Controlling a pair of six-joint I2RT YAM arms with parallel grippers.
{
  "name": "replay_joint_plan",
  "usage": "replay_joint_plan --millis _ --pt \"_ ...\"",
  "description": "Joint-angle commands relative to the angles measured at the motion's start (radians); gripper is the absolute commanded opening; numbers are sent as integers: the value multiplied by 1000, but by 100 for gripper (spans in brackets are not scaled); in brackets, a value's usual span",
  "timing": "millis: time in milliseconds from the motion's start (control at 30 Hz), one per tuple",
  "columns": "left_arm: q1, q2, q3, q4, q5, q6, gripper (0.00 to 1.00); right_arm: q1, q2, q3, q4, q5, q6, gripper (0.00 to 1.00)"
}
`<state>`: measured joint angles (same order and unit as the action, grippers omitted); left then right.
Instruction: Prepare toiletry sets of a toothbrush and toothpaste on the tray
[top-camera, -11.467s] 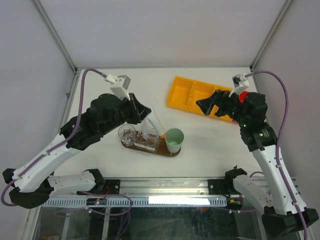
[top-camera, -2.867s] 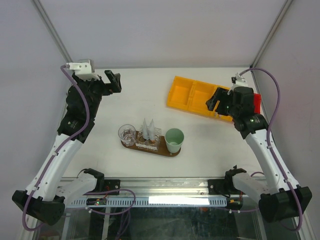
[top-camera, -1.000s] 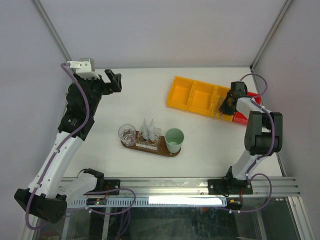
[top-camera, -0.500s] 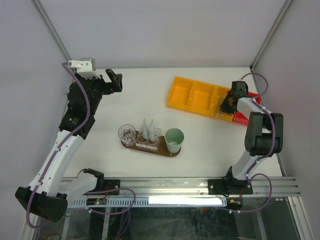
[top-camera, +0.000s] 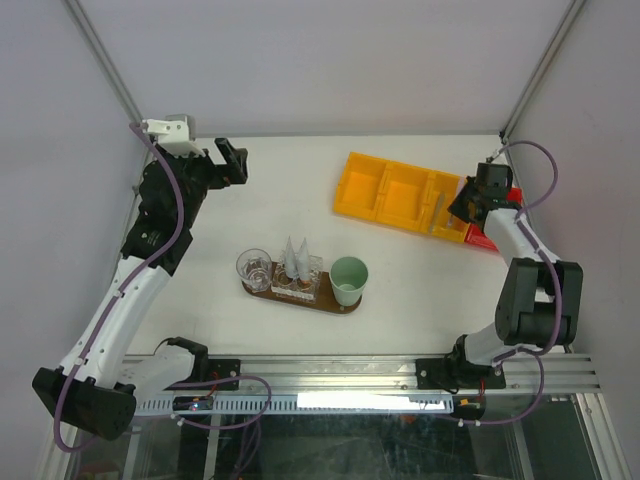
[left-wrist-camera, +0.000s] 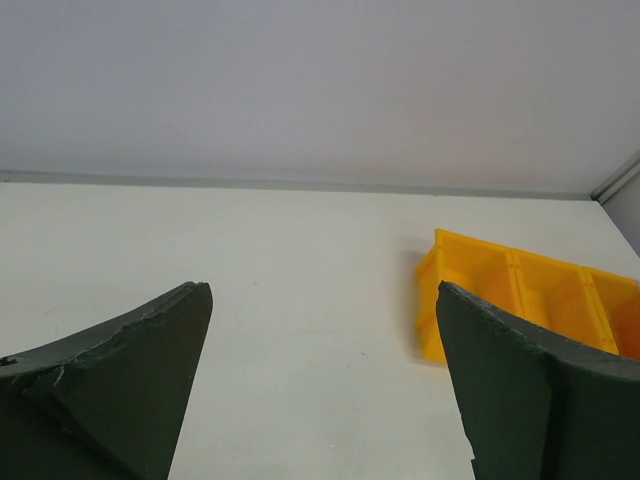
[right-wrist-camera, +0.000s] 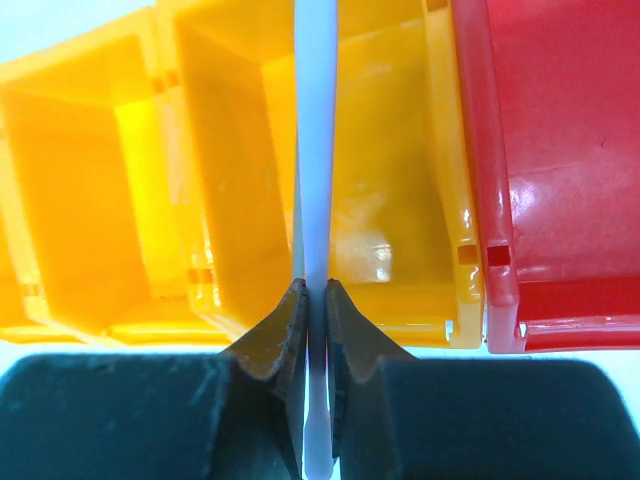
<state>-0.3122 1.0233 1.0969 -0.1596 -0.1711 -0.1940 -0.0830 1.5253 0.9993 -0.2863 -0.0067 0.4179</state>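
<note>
My right gripper (top-camera: 458, 206) is shut on a thin pale toothbrush (right-wrist-camera: 318, 150), which runs straight out from between the jaws over the right end of the yellow bin (right-wrist-camera: 200, 180). From above, the toothbrush (top-camera: 436, 215) shows as a faint stick over the bin's last compartment. The brown oval tray (top-camera: 322, 303) lies mid-table, carrying two white toothpaste tubes (top-camera: 293, 257) standing in clear holders. My left gripper (top-camera: 228, 160) hangs wide open and holds nothing, over the far left of the table, well away from the tray. In its own view the left gripper (left-wrist-camera: 325, 380) frames tabletop and the back wall, with the yellow bin at the right.
A clear glass (top-camera: 254, 268) and a mint-green cup (top-camera: 349, 275) stand at the tray's two ends. The yellow bin (top-camera: 400, 195) lies at the back right, with a red bin (top-camera: 497, 215) against its right end. Enclosure walls and posts ring the table.
The right gripper has shut on the toothbrush and drawn back and up slightly over the yellow bin, its arm changing posture. The left arm has barely shifted.
</note>
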Motion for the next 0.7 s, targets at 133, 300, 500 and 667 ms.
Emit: replay_joint_plan --millis 133,300,500,667 --pt "16 3 17 34 23 -1 99 -7 -145 -45 118 -29 13 0" --pt "15 12 17 33 24 1 99 -7 -182 -68 142 -78 15 0" --pt "26 42 26 25 22 13 99 -7 -221 -108 185 -135 16 0" --pt "62 55 44 7 67 11 99 -7 -209 -105 189 -182 41 0"
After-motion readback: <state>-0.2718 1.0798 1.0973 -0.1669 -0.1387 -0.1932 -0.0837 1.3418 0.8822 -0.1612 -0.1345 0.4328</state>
